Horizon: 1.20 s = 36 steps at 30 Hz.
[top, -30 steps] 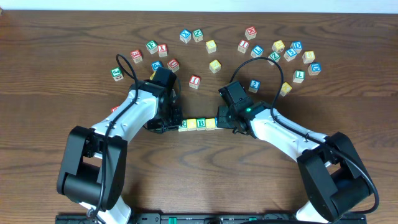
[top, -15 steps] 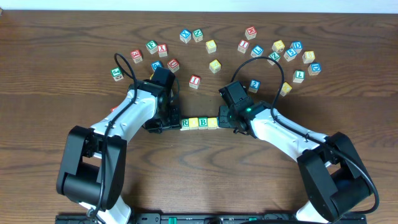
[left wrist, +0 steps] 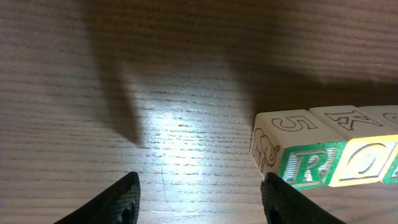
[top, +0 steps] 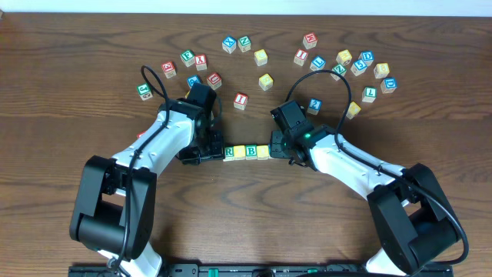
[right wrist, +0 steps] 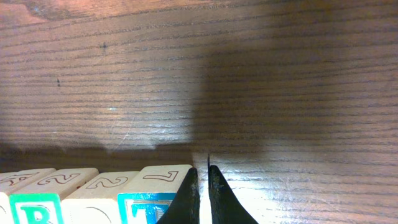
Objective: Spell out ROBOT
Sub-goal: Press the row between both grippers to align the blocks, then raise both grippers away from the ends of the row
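Observation:
A row of letter cubes lies at mid-table: green R (top: 228,152), yellow cube (top: 239,152), green B (top: 250,151), yellow cube (top: 262,151). The blue T (right wrist: 146,200) ends the row on the right; in the overhead view my right gripper covers it. My left gripper (top: 204,154) is open and empty at the row's left end. In the left wrist view (left wrist: 202,200) its right finger (left wrist: 283,199) touches the R cube (left wrist: 305,165). My right gripper (top: 278,151) is shut and empty. In the right wrist view (right wrist: 203,194) its fingertips rest against the T cube's outer side.
Many loose letter cubes lie scattered along the back of the table, among them a red I (top: 241,100) and a plain yellow one (top: 266,81). Several more sit at the back right (top: 366,68) and back left (top: 167,69).
The cube row has shifted slightly to the right, toward the right gripper. The right gripper has also shifted slightly to the right.

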### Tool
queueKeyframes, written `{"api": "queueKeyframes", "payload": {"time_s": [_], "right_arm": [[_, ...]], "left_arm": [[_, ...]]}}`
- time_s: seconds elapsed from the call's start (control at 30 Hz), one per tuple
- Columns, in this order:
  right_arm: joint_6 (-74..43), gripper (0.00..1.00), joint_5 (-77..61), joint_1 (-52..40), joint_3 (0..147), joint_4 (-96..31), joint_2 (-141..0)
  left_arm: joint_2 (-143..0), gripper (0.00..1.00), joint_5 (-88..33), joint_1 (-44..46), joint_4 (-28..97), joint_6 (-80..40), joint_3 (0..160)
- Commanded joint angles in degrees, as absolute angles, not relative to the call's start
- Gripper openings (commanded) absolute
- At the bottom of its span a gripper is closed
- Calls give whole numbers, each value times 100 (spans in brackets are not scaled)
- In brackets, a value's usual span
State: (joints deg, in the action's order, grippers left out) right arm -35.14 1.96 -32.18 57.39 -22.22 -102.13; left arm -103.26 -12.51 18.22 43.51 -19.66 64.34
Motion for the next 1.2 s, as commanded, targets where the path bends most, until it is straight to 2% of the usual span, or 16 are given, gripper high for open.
{"api": "queueKeyframes", "payload": {"time_s": [0.0,0.13,0.27,0.3,0.33,0.6,0.73,0.83,0.93,1.17], "right_arm": [[-3465,4,-54,-3310,5828,-2189,-10060],[-3465,4,-54,-3310,5828,-2189,-10060],[-3465,4,-54,-3310,5828,-2187,-10060],[-3465,4,-54,-3310,5828,-2189,-10060],[-3463,4,-54,-3310,5828,-2187,-10060],[-3465,4,-36,-3310,5828,-2189,-10060],[-3465,4,-36,-3310,5828,-2189,-10060],[-3465,4,-36,-3310,5828,-2189,-10060],[-3465,4,-36,-3310,5828,-2189,-10060],[-3465,2,-36,-3310,5828,-2191,-10060]], "left_arm": [[-10200,63,-1474,1872,4329,-1979,6560],[-10200,60,-1474,1874,4329,-1979,6560],[-10200,45,-1474,1872,4329,-1979,6560],[-10200,38,-1474,1872,4329,-1979,6560],[-10200,36,-1474,1872,4329,-1979,6560],[-10200,30,-1433,1872,4329,-1979,6560],[-10200,21,-1433,1872,4329,-1979,6560],[-10200,19,-1433,1872,4329,-1979,6560],[-10200,8,-1433,1872,4327,-1979,6560],[-10200,8,-1396,1872,4329,-1979,6560]]}}
